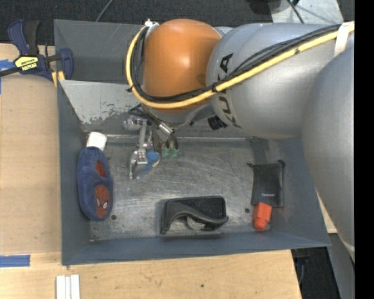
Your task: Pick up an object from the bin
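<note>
My gripper [139, 165] hangs below the orange wrist cover, over the back left part of the bin floor. A small blue piece [152, 157] and a small green piece [169, 152] sit right against it; I cannot tell whether they are held or lie beneath. To the left lies a blue slipper [95, 184] with a red spider-mask face, lengthwise along the left wall, apart from the gripper. A small white cylinder [96, 140] sits at the slipper's far end.
A black curved-strap object [193, 214] lies against the front wall in the middle. At the right a black flat case [268, 182] with an orange cap [262, 217] lies near the front right corner. The arm covers the bin's back right.
</note>
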Available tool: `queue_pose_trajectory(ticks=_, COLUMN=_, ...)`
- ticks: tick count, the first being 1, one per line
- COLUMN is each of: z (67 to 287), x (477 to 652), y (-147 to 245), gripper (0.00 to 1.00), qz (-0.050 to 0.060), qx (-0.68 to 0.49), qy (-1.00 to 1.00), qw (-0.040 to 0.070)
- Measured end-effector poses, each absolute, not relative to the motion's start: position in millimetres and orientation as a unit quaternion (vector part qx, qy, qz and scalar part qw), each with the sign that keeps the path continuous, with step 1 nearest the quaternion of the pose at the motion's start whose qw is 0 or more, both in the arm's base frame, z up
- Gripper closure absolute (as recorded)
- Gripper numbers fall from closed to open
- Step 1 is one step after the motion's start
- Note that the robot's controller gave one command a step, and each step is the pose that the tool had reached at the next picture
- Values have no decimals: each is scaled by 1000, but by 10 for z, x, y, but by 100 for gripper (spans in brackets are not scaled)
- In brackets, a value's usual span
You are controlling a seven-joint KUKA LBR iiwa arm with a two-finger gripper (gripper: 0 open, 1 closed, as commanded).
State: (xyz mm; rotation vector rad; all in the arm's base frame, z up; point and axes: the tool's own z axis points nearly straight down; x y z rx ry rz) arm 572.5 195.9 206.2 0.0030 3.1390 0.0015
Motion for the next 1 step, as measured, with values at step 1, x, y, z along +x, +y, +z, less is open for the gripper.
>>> queue_pose_trajectory(ticks=1, z=2219, x=5843, y=1911, gripper=0, qz=1, qx=-109, qy=994, qw=3)
